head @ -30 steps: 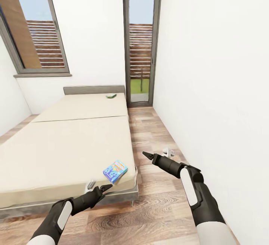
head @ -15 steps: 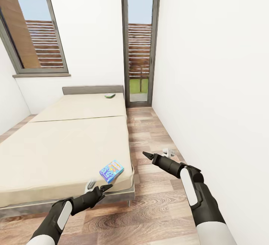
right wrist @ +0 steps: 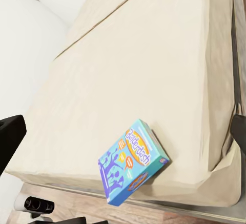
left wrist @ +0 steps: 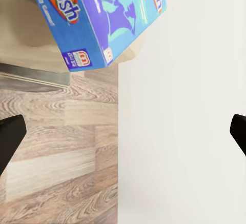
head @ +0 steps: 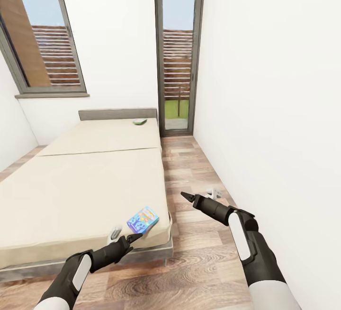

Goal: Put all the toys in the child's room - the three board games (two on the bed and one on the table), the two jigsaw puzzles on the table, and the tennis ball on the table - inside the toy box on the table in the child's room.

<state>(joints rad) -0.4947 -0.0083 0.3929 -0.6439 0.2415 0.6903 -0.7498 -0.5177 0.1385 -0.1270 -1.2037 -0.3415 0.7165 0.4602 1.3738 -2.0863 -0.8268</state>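
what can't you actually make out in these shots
- The print on the far board game by the headboard: too small in the head view.
- The full title of the blue board game: cut off by the left wrist view's edge; the right wrist view shows the whole box.
- The bed's left side: cut off by the head view's edge.

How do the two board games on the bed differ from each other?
The blue board game lies at the bed's near corner, just ahead of the left gripper; the green-and-white board game lies far off by the headboard. The blue one's print reads clearly; the other's is too small. Both lie flat on the mattress.
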